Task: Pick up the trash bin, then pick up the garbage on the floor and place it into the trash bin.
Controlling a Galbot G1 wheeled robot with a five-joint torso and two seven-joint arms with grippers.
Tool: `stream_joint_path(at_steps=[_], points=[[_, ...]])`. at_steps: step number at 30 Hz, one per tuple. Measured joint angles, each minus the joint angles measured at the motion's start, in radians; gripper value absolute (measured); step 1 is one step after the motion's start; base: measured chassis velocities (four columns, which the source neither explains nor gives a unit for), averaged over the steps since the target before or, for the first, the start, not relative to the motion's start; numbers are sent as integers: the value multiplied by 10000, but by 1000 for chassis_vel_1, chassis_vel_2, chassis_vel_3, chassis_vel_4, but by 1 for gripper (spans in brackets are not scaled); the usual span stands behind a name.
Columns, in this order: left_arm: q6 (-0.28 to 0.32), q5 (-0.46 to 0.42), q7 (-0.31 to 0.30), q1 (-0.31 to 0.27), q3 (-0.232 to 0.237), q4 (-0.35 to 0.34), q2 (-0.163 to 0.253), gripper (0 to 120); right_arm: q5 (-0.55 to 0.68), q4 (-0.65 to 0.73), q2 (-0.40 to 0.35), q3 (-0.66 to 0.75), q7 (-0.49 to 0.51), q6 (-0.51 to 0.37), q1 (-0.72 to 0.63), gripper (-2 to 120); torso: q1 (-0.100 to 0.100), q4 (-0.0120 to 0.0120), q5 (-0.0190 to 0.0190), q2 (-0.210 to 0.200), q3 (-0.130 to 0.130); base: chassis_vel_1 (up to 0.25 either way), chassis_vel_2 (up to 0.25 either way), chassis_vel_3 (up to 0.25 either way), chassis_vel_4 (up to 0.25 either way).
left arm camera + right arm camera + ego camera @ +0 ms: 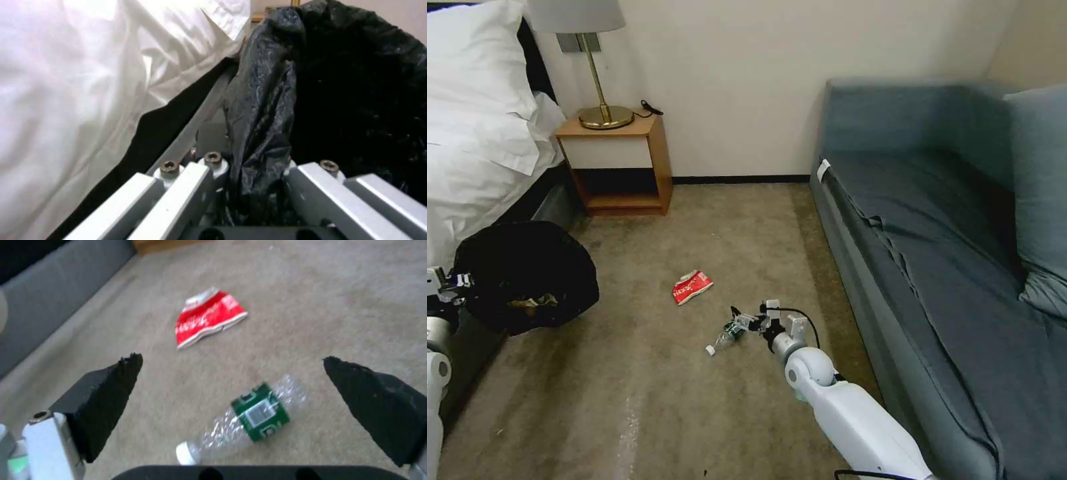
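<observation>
Left gripper (258,186) pinched black liner at rim of trash bin (527,277), held off floor beside bed (474,153); brown and yellow litter inside. Right gripper (739,323) spread wide, low over carpet (694,413), clear bottle (245,418) lying between fingers (106,396). Red packet (692,287) flat on carpet just beyond.
</observation>
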Motion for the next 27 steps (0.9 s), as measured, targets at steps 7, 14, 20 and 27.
stream_joint_path(at_steps=[7,14,20,27], points=[[-4,156,13,145,104,-168,-204,4,-141,-661,323,-419,-152,173,582,100,0,2,-1,0,0,0,0,0,0],[-38,147,45,362,-49,-265,-275,4,-450,-1199,570,-498,-360,617,717,100,0,2,-1,0,0,0,0,0,0],[-99,28,68,612,-363,-270,-198,4,-528,-1385,627,-503,-404,692,824,100,0,3,-1,0,0,0,0,0,0],[-169,-52,105,701,-503,-183,-132,4,-590,-1496,639,-423,-422,756,817,100,0,2,-1,0,0,-38,35,29,-34]])
